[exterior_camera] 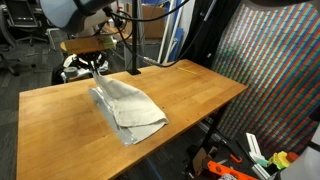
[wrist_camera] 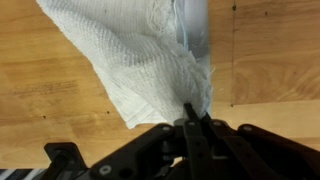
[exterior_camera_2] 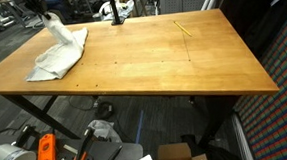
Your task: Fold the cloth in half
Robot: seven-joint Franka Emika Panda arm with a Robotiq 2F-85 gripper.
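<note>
Your tool [wrist_camera: 190, 118] is clenched on the cloth [wrist_camera: 140, 60]: in the wrist view the two fingers meet at the bottom of the picture with a pinch of the white weave caught between them, and the rest of the fabric hangs away from them over the wood. In an exterior view the tool [exterior_camera: 93, 66] points down near the far left part of the table [exterior_camera: 190, 90], the arm [exterior_camera: 70, 12] reaching in above it from the upper left. It holds one end of the cloth [exterior_camera: 130, 108] raised, while the larger part lies rumpled on the tabletop and spreads toward the near edge. In an exterior view from the same side, the tool [exterior_camera_2: 48, 20] sits at the far left corner of the table [exterior_camera_2: 183, 68], and the cloth [exterior_camera_2: 60, 55] trails down from it and rests flat near the left edge. A black post [exterior_camera_2: 117, 11] stands at the far edge and a thin yellow stick [exterior_camera_2: 182, 27] lies well apart from the cloth. In front of the table sits an open cardboard box [exterior_camera_2: 180, 156]; you cannot tell what is in it.
</note>
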